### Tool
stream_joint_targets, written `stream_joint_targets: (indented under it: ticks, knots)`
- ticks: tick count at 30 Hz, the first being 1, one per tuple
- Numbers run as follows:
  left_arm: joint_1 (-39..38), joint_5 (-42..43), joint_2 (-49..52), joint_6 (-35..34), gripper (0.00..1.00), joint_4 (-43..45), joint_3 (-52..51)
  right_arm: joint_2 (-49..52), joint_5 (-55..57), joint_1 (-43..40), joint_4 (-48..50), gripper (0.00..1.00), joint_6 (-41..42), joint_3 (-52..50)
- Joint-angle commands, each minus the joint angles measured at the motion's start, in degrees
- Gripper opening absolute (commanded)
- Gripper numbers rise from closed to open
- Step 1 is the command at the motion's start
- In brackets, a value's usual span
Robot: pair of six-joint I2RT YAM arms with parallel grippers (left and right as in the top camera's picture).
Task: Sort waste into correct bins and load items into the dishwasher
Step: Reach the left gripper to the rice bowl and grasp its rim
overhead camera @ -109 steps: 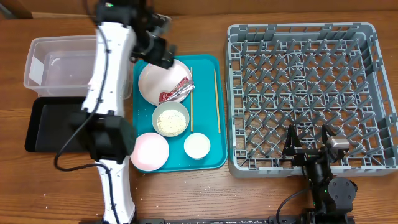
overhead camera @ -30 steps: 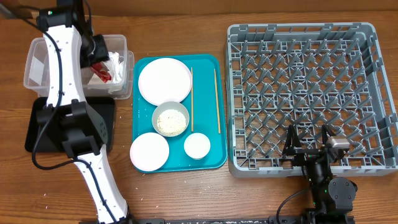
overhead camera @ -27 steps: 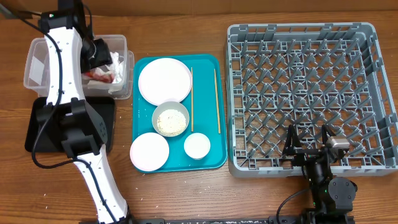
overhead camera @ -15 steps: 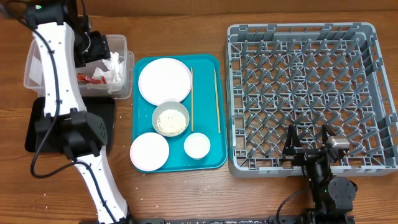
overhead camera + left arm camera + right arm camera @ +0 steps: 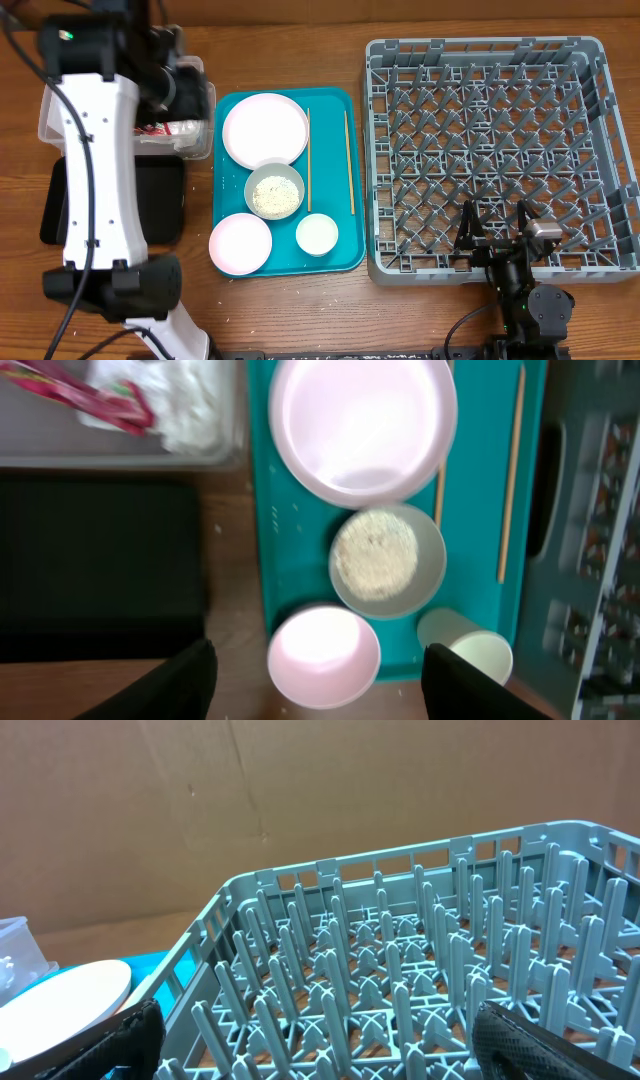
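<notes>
In the left wrist view my left gripper (image 5: 325, 688) hangs open and empty, high over the clear tub's near edge, by the teal tray's far left corner. The red wrapper (image 5: 95, 395) and a white napkin (image 5: 195, 400) lie in the clear tub (image 5: 120, 452), beside the black tray (image 5: 100, 560). On the teal tray (image 5: 340, 100) sit the white plate (image 5: 265, 130), the bowl (image 5: 274, 192) with rice grains, the cup (image 5: 317, 234) and two chopsticks (image 5: 348, 160). My right gripper (image 5: 495, 232) stands open and empty at the grey dish rack's (image 5: 500, 150) near edge.
My white left arm (image 5: 95, 170) covers much of the clear tub (image 5: 60, 100) and the black tray (image 5: 165, 200) from above. A few crumbs lie on the wooden table in front of the teal tray. Brown cardboard stands behind the rack (image 5: 420, 950).
The left gripper opened over the clear tub and left the red wrapper and napkin lying in it, then rose towards the camera. The right arm has not moved.
</notes>
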Motion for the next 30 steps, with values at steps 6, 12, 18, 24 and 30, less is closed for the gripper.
stream_joint_targets:
  ticks: [6, 12, 18, 24, 30]
  knots:
    - [-13.7, 1.09, -2.8, -4.24, 0.69, 10.82, -19.34, -0.57, -0.04, 0.33, 0.28, 1.0, -0.2, -0.61]
    - [-21.53, 0.44, -2.73, -4.9, 0.73, 22.14, -30.12, -0.57, -0.04, 0.33, 0.28, 1.0, -0.2, -0.61]
    - [-22.84, 0.44, -2.73, -10.14, 0.55, 32.74, -39.06, -0.57, -0.04, 0.33, 0.28, 1.0, -0.2, -0.61]
    - [-22.99, 1.11, -2.71, -11.19, 0.49, 38.29, -45.13, -0.57, -0.04, 0.33, 0.28, 1.0, -0.2, -0.61]
    - [-24.24, 1.01, -2.43, -11.15, 0.5, 42.27, -49.77, -0.57, -0.04, 0.33, 0.28, 1.0, -0.2, -0.61]
